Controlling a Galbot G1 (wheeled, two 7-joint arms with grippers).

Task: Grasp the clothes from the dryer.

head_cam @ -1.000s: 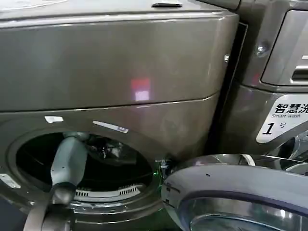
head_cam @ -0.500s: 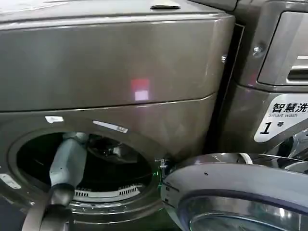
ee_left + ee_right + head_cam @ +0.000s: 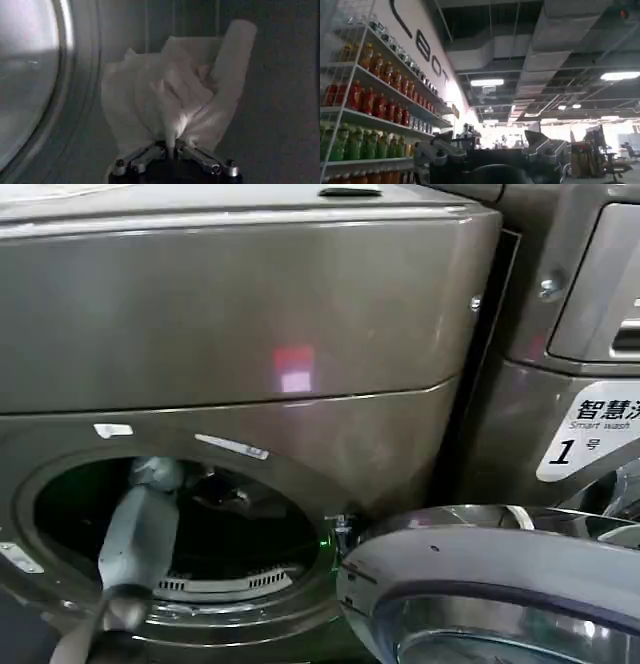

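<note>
Left wrist view: left gripper point(image 3: 172, 149) fingers pinching clothes point(image 3: 165, 95) against dim dryer point(image 3: 250, 334) drum wall.

Left gripper point(image 3: 171, 146) pinches the clothes point(image 3: 170, 95); dryer point(image 3: 40, 75) drum surrounds.

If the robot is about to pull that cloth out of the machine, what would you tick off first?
1. Grip: the left gripper is pinched shut on a fold of the clothes. Ok.
2. How secure: only a small fold is caught, most of the bundle hangs free. Cannot tell.
3. Exit path: the left arm reaches through the round opening of the dryer, with room around it. Ok.
4. Door: the door stands swung open to the right, off the arm's way. Ok.
5. Snagging: whether the cloth catches on the drum wall. Cannot tell.
6. Right gripper: open, aimed away at shelves of bottles. Ok.
</note>
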